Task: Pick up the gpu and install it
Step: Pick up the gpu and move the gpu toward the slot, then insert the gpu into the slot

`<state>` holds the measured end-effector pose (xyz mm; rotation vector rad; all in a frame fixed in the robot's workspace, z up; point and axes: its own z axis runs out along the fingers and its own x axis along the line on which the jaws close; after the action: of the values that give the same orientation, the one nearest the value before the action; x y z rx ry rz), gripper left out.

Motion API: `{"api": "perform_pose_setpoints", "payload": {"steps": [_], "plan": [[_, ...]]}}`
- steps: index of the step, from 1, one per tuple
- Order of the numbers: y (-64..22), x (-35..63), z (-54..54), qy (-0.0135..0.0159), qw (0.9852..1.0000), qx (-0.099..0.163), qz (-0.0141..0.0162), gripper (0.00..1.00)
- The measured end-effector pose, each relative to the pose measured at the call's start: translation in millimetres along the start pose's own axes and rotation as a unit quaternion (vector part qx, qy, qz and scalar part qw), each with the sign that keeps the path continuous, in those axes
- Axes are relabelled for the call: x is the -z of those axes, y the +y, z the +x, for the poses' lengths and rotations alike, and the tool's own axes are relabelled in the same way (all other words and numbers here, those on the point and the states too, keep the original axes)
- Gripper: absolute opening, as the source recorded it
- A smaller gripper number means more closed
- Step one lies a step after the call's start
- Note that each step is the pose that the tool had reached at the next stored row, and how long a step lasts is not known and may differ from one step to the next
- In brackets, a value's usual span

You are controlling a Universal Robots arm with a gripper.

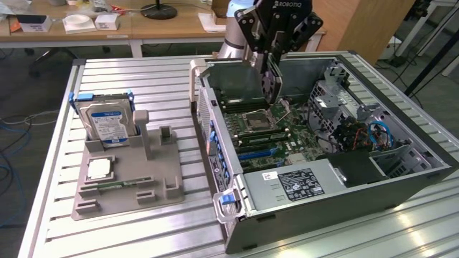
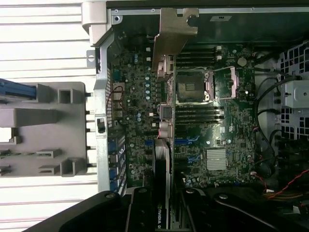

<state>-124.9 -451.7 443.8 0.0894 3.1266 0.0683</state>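
The gpu (image 1: pixel 272 83), a thin dark card, hangs on edge over the open computer case (image 1: pixel 301 215), with my gripper (image 1: pixel 276 54) shut on its upper edge. It is held above the motherboard (image 1: pixel 276 134), near the CPU socket (image 1: pixel 256 121), and does not touch the board. In the wrist view the gpu (image 2: pixel 162 164) runs edge-on away from my gripper (image 2: pixel 166 215), and its silver bracket (image 2: pixel 174 34) reaches toward the case's rear wall. Black fingers (image 2: pixel 140 212) press on either side of the card. Blue expansion slots (image 2: pixel 186 142) lie on the motherboard (image 2: pixel 217 130) beside the card's line.
A grey parts holder (image 1: pixel 129 183) sits on the slatted table (image 1: pixel 143 80) at the exterior view's left, carrying a hard drive (image 1: pixel 107 121) with a blue label, a processor chip (image 1: pixel 98 169) and a memory stick (image 1: pixel 115 185). Cables (image 1: pixel 373 134) and a power supply (image 1: pixel 294 185) crowd the case.
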Motion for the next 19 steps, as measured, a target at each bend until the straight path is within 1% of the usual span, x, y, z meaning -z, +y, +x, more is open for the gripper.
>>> {"api": "perform_pose_setpoints", "payload": {"steps": [5, 7, 9, 12, 19], "plan": [[0.3, -0.4, -6.0, 0.0, 1.0, 0.001, 0.0, 0.26], [0.3, -0.4, -6.2, 0.0001, 1.0, 0.001, 0.0, 0.26], [0.5, -0.5, -9.4, 0.0001, 1.0, 0.001, 0.0, 0.26], [0.5, -0.5, -10.1, 0.0001, 1.0, 0.001, 0.0, 0.26], [0.8, -0.8, -15.8, 0.0001, 1.0, 0.002, 0.0, 0.26]]}}
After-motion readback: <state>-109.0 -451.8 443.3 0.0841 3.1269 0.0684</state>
